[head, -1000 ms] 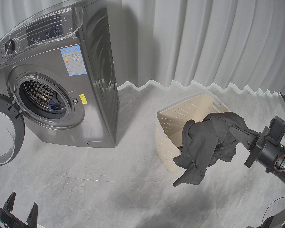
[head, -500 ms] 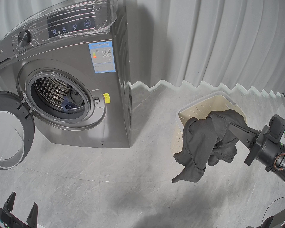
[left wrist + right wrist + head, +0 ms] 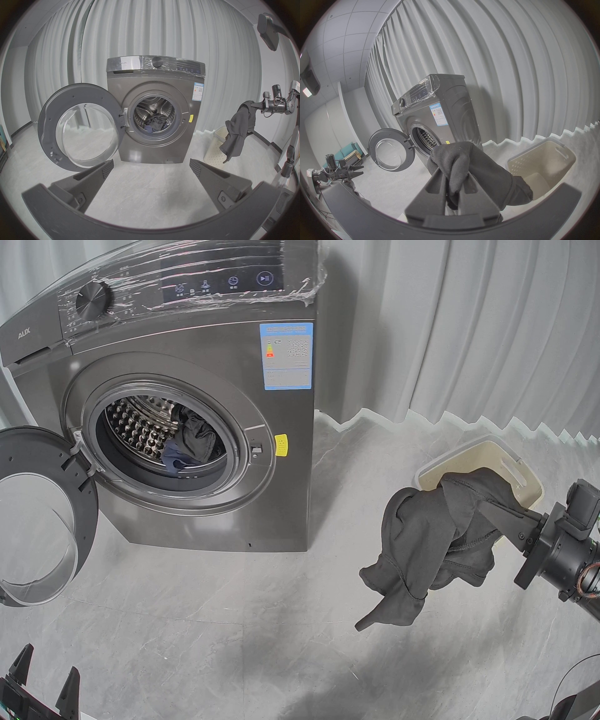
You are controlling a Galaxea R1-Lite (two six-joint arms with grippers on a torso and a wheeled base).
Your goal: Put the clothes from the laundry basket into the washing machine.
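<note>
right gripper [image 3: 455, 182] clamped on a dark garment [image 3: 431, 540], which hangs in the air by the basket [image 3: 476, 451], right of the open washer [image 3: 206, 340]. left gripper [image 3: 150, 162] spread wide, holding nothing, near left.

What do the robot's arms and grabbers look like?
Both grippers are dark grey. The left gripper has two chunky wedge-shaped fingers with dotted grip pads near the tips. The right gripper has the same wedges. The right arm is black, with a round wrist, a boxy block on top and a thin black cable nearby.
</note>
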